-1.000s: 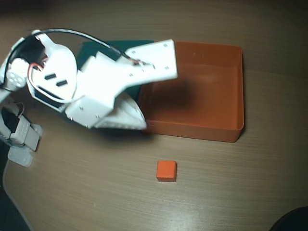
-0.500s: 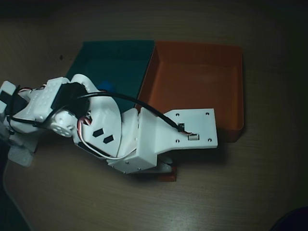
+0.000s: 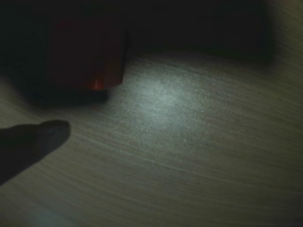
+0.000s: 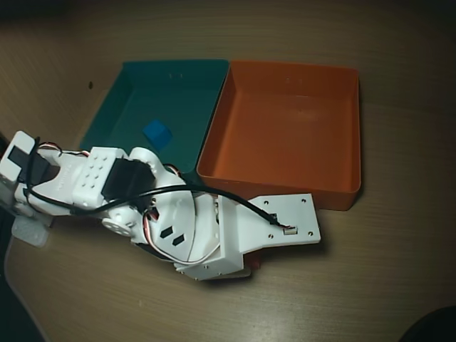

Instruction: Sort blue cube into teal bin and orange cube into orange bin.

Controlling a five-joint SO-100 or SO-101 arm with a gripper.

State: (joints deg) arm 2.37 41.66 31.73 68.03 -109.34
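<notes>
Hiding almost all of the orange cube (image 4: 254, 266) under the white arm in the overhead view, leaving only a sliver showing at the arm's lower edge. Appearing in the dim wrist view as a dark block with one lit corner, resting on the table (image 4: 370, 271). Gripper hidden overhead; partly open. Lying inside the teal bin (image 4: 135, 78): the blue cube (image 4: 157, 134). Adjoining it, the orange bin (image 4: 354, 128).
</notes>
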